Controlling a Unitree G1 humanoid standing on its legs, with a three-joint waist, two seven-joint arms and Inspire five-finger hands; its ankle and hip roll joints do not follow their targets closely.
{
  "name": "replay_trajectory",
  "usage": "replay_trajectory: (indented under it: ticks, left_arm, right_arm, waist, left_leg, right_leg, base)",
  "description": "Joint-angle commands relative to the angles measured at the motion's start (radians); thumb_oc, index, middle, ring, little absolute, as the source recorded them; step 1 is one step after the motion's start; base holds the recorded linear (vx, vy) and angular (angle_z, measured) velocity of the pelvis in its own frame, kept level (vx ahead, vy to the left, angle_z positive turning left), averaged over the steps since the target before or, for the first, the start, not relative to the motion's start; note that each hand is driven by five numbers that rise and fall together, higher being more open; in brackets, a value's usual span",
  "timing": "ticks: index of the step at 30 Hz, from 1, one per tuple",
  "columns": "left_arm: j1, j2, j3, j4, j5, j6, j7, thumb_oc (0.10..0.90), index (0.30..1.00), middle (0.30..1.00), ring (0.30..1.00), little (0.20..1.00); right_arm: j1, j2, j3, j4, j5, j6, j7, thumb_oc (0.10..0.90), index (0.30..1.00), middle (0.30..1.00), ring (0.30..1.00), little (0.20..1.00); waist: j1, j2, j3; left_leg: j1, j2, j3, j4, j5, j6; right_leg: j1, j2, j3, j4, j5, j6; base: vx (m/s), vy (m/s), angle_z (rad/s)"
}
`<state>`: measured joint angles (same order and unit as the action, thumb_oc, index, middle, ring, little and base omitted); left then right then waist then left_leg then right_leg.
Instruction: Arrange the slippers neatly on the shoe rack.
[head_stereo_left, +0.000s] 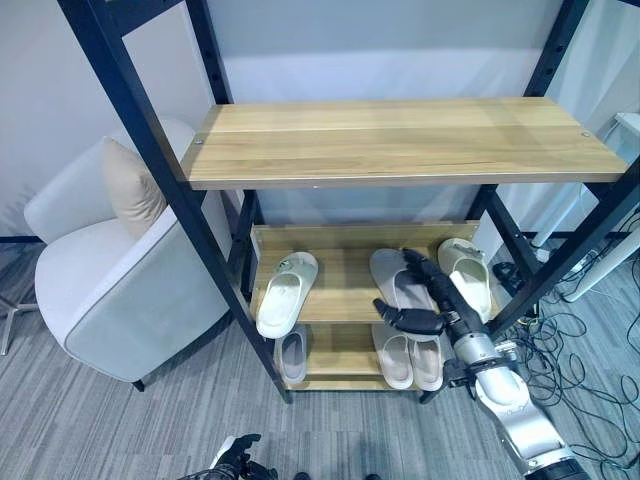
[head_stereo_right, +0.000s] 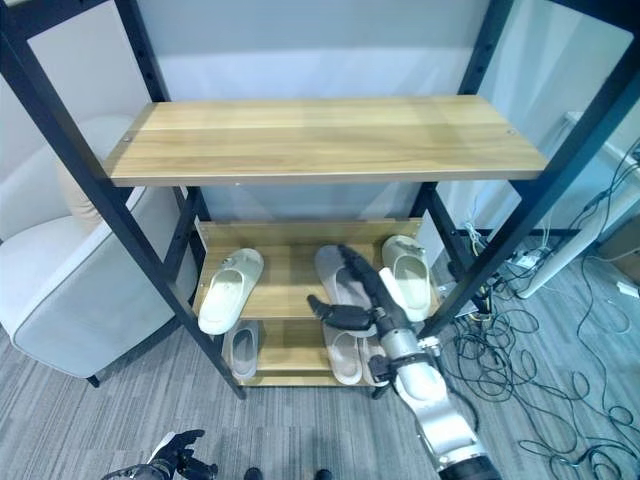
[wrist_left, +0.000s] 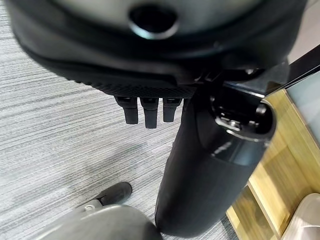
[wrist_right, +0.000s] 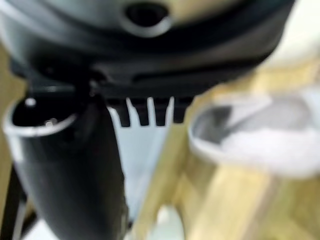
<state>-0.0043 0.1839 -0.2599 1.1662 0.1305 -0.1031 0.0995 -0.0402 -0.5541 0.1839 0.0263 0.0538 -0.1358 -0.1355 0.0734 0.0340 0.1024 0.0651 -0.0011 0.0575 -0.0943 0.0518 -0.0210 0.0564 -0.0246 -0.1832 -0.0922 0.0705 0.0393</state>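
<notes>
Right hand (head_stereo_left: 432, 300) moving above the middle slipper, middle shelf of the shoe rack (head_stereo_left: 400, 140).
Its fingers are straight and spread above the grey slipper (head_stereo_left: 392, 274), thumb out to the side, nothing gripped. Just beside it sits a white slipper (head_stereo_left: 468, 272) at the shelf's right end, and well apart at the left end another white slipper (head_stereo_left: 285, 293) hangs its heel over the front edge. On the bottom shelf there's a pair of pale slippers (head_stereo_left: 408, 358) side by side, and one more slipper (head_stereo_left: 292, 353) at the left. The left hand (head_stereo_left: 238, 458) is low over the grey carpet, fingers loosely open. A white armchair (head_stereo_left: 110, 270) with a beige cushion stands left of the rack.
</notes>
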Motion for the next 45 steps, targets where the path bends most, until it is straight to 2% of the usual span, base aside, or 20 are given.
replay_trajectory:
  ticks: [1,2,3,4,9,16,23,30,36,37,38,39,45]
  left_arm:
    - [0.010,-0.042,-0.060,0.070,0.049,-0.010,-0.004,0.800,0.900,0.900,0.900,0.900]
    - [0.009,-0.042,-0.060,0.070,0.049,-0.010,-0.004,0.800,0.900,0.900,0.900,0.900]
    - [0.018,-0.036,-0.061,0.067,0.049,-0.013,-0.007,0.800,0.900,0.900,0.900,0.900]
    - [0.018,-0.037,-0.062,0.067,0.049,-0.013,-0.007,0.800,0.900,0.900,0.900,0.900]
    - [0.029,-0.019,-0.063,0.074,0.050,-0.017,-0.015,0.800,0.900,0.900,0.900,0.900]
    - [0.030,-0.006,-0.074,0.072,0.035,-0.022,-0.015,0.800,0.900,0.900,0.900,0.900]
    - [0.015,0.001,-0.092,0.060,0.007,-0.028,-0.007,0.800,0.900,0.900,0.900,0.900]
    - [-0.016,-0.001,-0.108,0.052,-0.032,-0.030,0.010,0.800,0.900,0.900,0.900,0.900]
    - [-0.028,-0.002,-0.120,0.046,-0.048,-0.032,0.020,0.800,0.900,0.900,0.900,0.900]
    - [-0.029,-0.001,-0.124,0.042,-0.051,-0.032,0.021,0.800,0.900,0.900,0.900,0.900]
    - [-0.029,-0.001,-0.123,0.041,-0.051,-0.032,0.021,0.800,0.900,0.900,0.900,0.900]
    - [-0.032,-0.001,-0.126,0.039,-0.054,-0.033,0.023,0.800,0.900,0.900,0.900,0.900]
    - [-0.024,-0.001,-0.121,0.040,-0.053,-0.031,0.024,0.800,0.900,0.900,0.900,0.900]
  right_arm:
    - [-0.155,-0.088,-0.088,-0.091,-0.156,-0.112,-0.118,0.800,0.900,0.900,0.900,0.900]
    - [-0.155,-0.088,-0.088,-0.091,-0.156,-0.112,-0.118,0.800,0.900,0.900,0.900,0.900]
    - [-0.176,-0.138,-0.106,-0.063,-0.190,-0.100,-0.136,0.800,0.900,0.900,0.900,0.900]
    - [-0.176,-0.139,-0.105,-0.061,-0.190,-0.101,-0.137,0.800,0.900,0.900,0.900,0.900]
    - [-0.246,-0.261,-0.096,0.057,-0.301,-0.070,-0.181,0.800,0.900,0.900,0.900,0.900]
    - [-0.315,-0.359,-0.044,0.167,-0.370,-0.043,-0.195,0.800,0.900,0.900,0.900,0.900]
    - [-0.403,-0.367,0.035,0.296,-0.353,-0.030,-0.199,0.800,0.900,0.900,0.900,0.900]
    - [-0.482,-0.302,0.093,0.428,-0.314,-0.011,-0.222,0.800,0.900,0.900,0.900,0.900]
    - [-0.548,-0.280,0.134,0.524,-0.321,0.009,-0.247,0.800,0.900,0.900,0.900,0.900]
    - [-0.560,-0.277,0.144,0.540,-0.326,0.013,-0.249,0.744,0.815,0.815,0.815,0.815]
    - [-0.561,-0.277,0.146,0.541,-0.325,0.013,-0.250,0.538,0.507,0.507,0.507,0.507]
    - [-0.580,-0.277,0.158,0.567,-0.331,0.020,-0.250,0.400,0.300,0.300,0.300,0.300]
    - [-0.582,-0.274,0.161,0.561,-0.337,0.024,-0.252,0.400,0.300,0.300,0.300,0.300]
  waist:
    - [0.042,-0.035,-0.049]
    - [0.042,-0.035,-0.049]
    - [0.048,-0.039,-0.046]
    - [0.048,-0.039,-0.046]
    - [0.069,-0.054,-0.034]
    - [0.087,-0.072,-0.011]
    - [0.104,-0.083,0.017]
    - [0.134,-0.090,0.050]
    - [0.155,-0.094,0.059]
    - [0.158,-0.095,0.059]
    - [0.157,-0.095,0.059]
    - [0.162,-0.096,0.060]
    - [0.162,-0.095,0.050]
  left_leg:
    - [-0.020,0.020,0.026,0.007,-0.019,-0.068]
    - [-0.020,0.020,0.026,0.007,-0.019,-0.068]
    - [-0.023,0.019,0.022,0.007,-0.018,-0.067]
    - [-0.023,0.019,0.022,0.007,-0.018,-0.067]
    - [-0.035,0.020,0.011,0.007,-0.015,-0.065]
    - [-0.065,0.018,-0.004,0.007,-0.004,-0.065]
    - [-0.112,0.012,-0.023,0.007,0.013,-0.065]
    - [-0.167,0.003,-0.054,0.007,0.032,-0.065]
    - [-0.194,-0.005,-0.075,0.007,0.041,-0.068]
    - [-0.196,-0.007,-0.078,0.007,0.042,-0.068]
    - [-0.197,-0.007,-0.078,0.007,0.042,-0.068]
    - [-0.200,-0.008,-0.082,0.007,0.042,-0.069]
    - [-0.192,-0.013,-0.088,0.007,0.038,-0.070]
  right_leg:
    - [0.032,-0.030,0.040,0.017,-0.032,0.114]
    - [0.032,-0.030,0.040,0.017,-0.032,0.114]
    - [0.029,-0.031,0.036,0.018,-0.031,0.116]
    - [0.029,-0.031,0.036,0.019,-0.031,0.116]
    - [0.017,-0.031,0.027,0.025,-0.031,0.119]
    - [-0.011,-0.030,0.018,0.034,-0.029,0.122]
    - [-0.055,-0.030,0.013,0.044,-0.025,0.123]
    - [-0.102,-0.035,-0.002,0.051,-0.019,0.122]
    - [-0.118,-0.040,-0.017,0.048,-0.014,0.122]
    - [-0.119,-0.040,-0.019,0.047,-0.013,0.122]
    - [-0.119,-0.040,-0.019,0.047,-0.013,0.122]
    - [-0.119,-0.041,-0.023,0.045,-0.012,0.122]
    - [-0.107,-0.045,-0.033,0.038,-0.011,0.123]
  base:
    - [0.02,0.012,0.05]
    - [0.01,0.015,0.07]
    - [0.01,0.009,0.03]
    - [0.00,0.000,0.00]
    - [0.00,0.007,0.01]
    - [-0.01,0.011,0.06]
    - [-0.04,0.007,0.07]
    - [-0.04,0.014,0.13]
    - [-0.01,0.009,0.15]
    - [0.00,0.002,0.14]
    - [0.00,0.006,0.11]
    - [0.01,0.007,0.07]
    - [0.01,0.008,0.09]
